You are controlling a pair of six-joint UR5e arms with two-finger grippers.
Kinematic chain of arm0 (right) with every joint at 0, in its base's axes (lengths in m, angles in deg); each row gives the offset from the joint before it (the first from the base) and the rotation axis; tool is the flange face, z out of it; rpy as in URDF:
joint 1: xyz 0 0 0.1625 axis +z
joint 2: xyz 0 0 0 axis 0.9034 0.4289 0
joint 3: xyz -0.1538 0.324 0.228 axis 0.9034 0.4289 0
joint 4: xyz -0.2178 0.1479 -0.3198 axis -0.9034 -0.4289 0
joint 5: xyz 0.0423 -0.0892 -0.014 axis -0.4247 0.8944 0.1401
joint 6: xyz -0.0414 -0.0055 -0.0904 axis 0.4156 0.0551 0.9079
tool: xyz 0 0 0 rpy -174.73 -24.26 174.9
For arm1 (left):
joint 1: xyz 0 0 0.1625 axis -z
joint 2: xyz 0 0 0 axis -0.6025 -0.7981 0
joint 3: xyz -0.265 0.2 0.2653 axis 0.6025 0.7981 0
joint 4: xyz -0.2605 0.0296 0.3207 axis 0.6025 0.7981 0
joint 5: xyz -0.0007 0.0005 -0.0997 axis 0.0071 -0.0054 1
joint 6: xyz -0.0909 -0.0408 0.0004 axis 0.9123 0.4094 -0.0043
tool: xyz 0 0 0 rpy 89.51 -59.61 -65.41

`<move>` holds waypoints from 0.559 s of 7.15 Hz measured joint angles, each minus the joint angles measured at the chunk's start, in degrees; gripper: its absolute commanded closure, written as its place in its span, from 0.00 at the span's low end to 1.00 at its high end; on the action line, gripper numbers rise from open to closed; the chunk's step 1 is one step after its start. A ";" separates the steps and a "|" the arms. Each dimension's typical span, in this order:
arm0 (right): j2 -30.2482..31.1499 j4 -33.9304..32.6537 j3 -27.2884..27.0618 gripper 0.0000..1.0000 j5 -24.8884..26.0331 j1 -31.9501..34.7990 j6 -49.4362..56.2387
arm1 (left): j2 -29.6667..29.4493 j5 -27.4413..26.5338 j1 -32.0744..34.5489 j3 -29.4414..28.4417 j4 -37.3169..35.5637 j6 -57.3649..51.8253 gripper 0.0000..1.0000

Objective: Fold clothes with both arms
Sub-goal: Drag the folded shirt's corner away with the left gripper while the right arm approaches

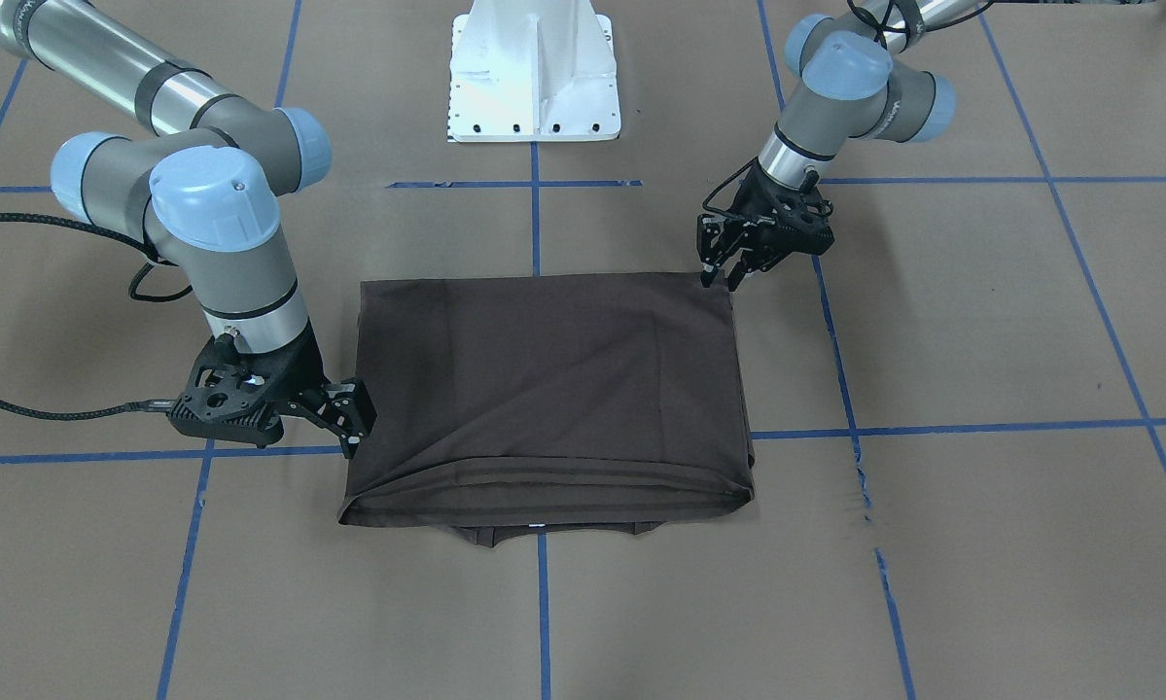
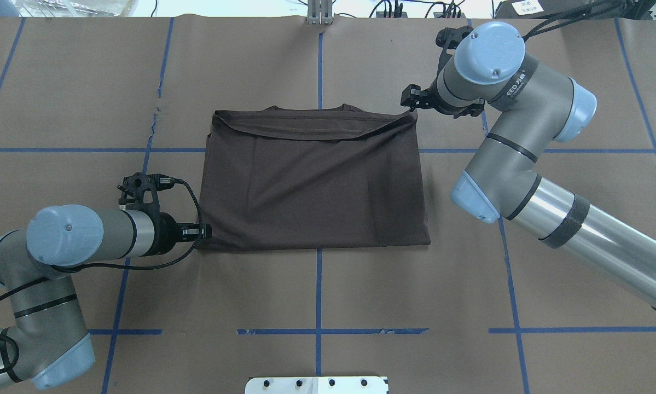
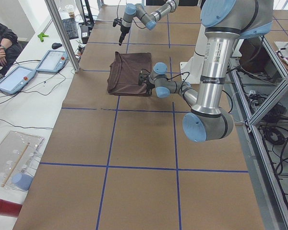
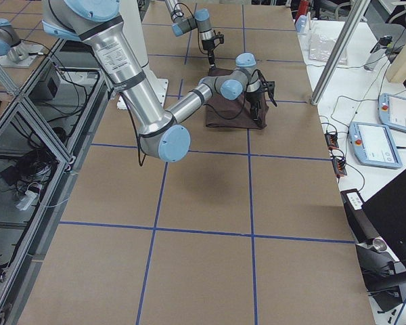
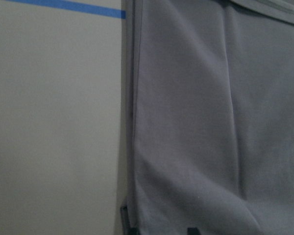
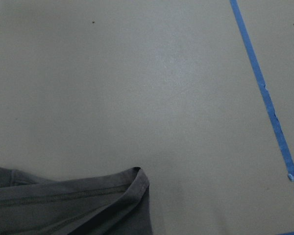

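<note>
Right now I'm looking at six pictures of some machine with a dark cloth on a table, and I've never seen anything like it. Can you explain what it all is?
This is a robot with two jointed metal arms, the left arm and the right arm, each ending in a black two-finger hand. Four pictures come from fixed cameras: one facing the robot, one above and behind it, and one at each end of the table. The two close-ups come from cameras on the wrists. The brown table is marked with blue tape, and on it lies a dark T-shirt, already folded into a rectangle. The left hand sits at the shirt's corner nearest the robot. The right hand is at the opposite, far corner. Nothing is lifted, and I cannot tell whether the left hand is gripping the cloth.
</note>
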 measured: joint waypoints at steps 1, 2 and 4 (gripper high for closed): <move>0.09 0.00 -0.03 0.00 0.00 0.02 -0.02 | 0.05 -0.12 -0.39 -0.08 -0.01 0.02 0.55; 0.19 0.00 -0.05 0.00 0.00 0.02 -0.02 | 0.09 -0.41 -0.96 -0.14 -0.05 0.06 0.55; 0.40 0.00 -0.23 0.00 0.02 0.03 -0.03 | 0.29 -1.29 -1.84 -0.20 -0.18 0.16 0.90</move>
